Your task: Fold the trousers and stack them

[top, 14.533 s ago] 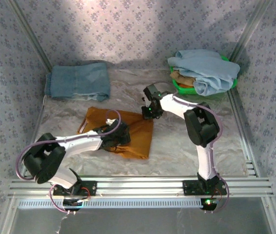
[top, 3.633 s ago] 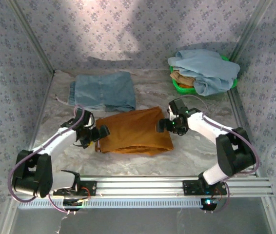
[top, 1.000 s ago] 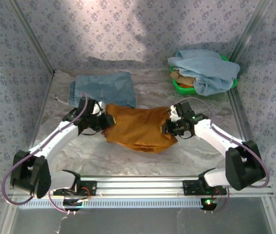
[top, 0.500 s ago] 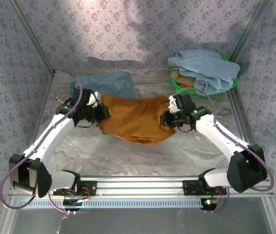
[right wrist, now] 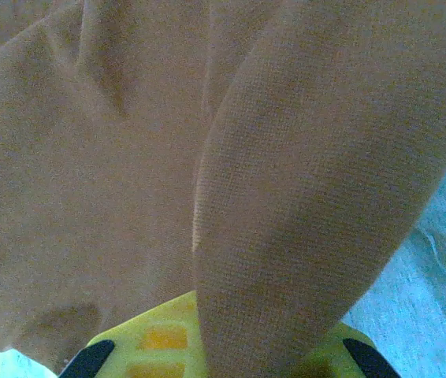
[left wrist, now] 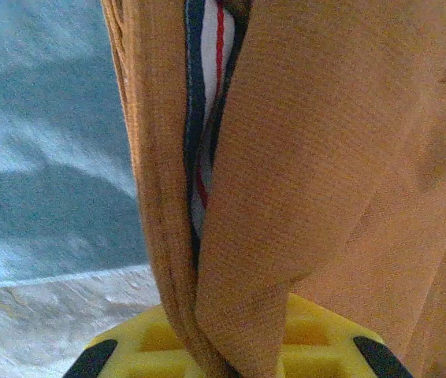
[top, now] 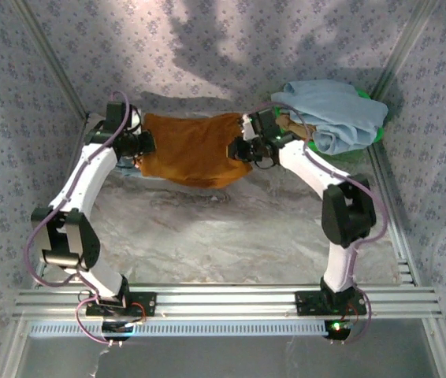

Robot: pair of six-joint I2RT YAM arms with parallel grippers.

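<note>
So the trousers (top: 191,150) hang stretched between both arms at the far end of the table (top: 247,236), sagging a bit in the middle. The left gripper (top: 143,144) is pinched tight on their left edge and the right gripper (top: 237,150) is clamped on the right edge. Up close, the orange cloth bunches right over the yellow pads (left wrist: 317,335).

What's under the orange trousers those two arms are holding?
Grey-blue denim lies beneath the trousers, partly showing in the left wrist view. The rest is hidden by the cloth.
</note>
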